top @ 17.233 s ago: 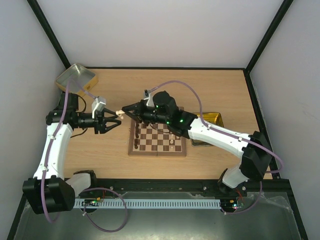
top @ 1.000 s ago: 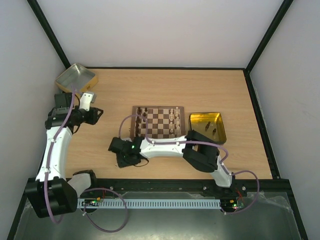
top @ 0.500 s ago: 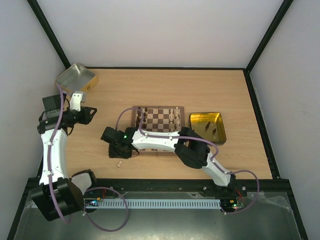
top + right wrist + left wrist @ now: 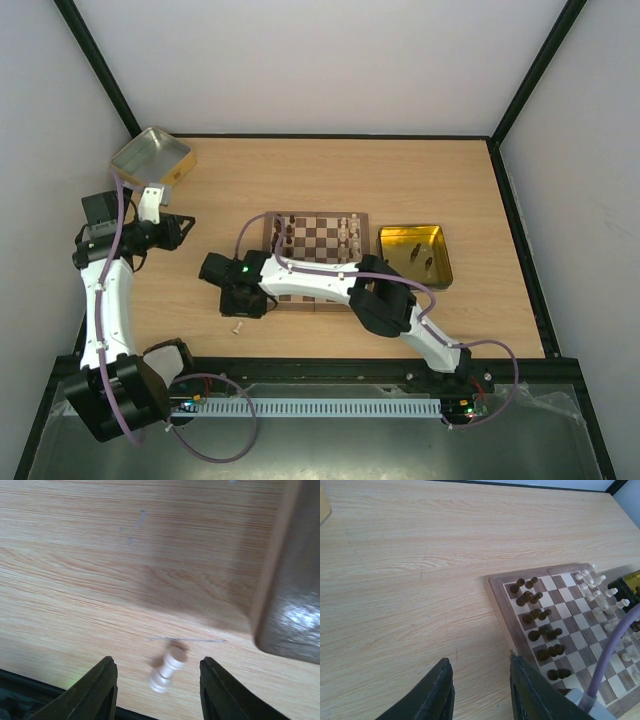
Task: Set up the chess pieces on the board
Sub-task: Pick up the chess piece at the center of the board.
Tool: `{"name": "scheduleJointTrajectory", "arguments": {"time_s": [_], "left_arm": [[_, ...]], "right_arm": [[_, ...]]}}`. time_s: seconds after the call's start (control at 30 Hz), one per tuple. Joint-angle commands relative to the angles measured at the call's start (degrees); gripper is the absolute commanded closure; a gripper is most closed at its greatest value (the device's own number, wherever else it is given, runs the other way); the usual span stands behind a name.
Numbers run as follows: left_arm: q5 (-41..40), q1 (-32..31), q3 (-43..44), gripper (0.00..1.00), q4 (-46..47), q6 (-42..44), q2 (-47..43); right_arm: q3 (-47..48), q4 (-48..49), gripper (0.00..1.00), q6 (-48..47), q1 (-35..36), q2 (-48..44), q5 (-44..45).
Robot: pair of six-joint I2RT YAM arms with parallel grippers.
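Going after a pale chess piece [image 4: 167,669] lying on the surface [image 4: 400,170] just off the board's [image 4: 290,605] corner, with the right end effector [image 4: 157,682] open over it and the left end effector [image 4: 480,692] open and empty; needs to drop, squeeze, lift and stand it on a square.

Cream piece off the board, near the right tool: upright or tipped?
Tipped: the piece lies on its side on the table, below the right tool.
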Motion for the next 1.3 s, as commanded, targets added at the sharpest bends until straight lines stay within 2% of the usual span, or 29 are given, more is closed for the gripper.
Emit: {"name": "scheduleJointTrajectory", "arguments": {"time_s": [0.0, 0.47, 0.7, 1.27], "left_arm": [[2.4, 0.5, -0.5, 0.68, -1.7, 1.4, -0.7], [4.2, 0.5, -0.5, 0.68, -2.4, 2.6, -1.0], [4.3, 0.7, -0.6, 0.68, -2.4, 3.1, -0.4], [4.8, 1.7, -0.7, 0.68, -2.8, 3.5, -0.4]], "right_arm": [[5.3, -4.3, 0.55, 1.5, 0.5, 4.1, -0.1], [8.4, -12.5, 0.55, -0.1, 1.0, 6.9, -0.7], [10.8, -12.7, 0.55, -0.5, 1.5, 8.5, -1.9], [10.0, -14.0, 0.57, -2.1, 3.1, 9.0, -2.6]]}}
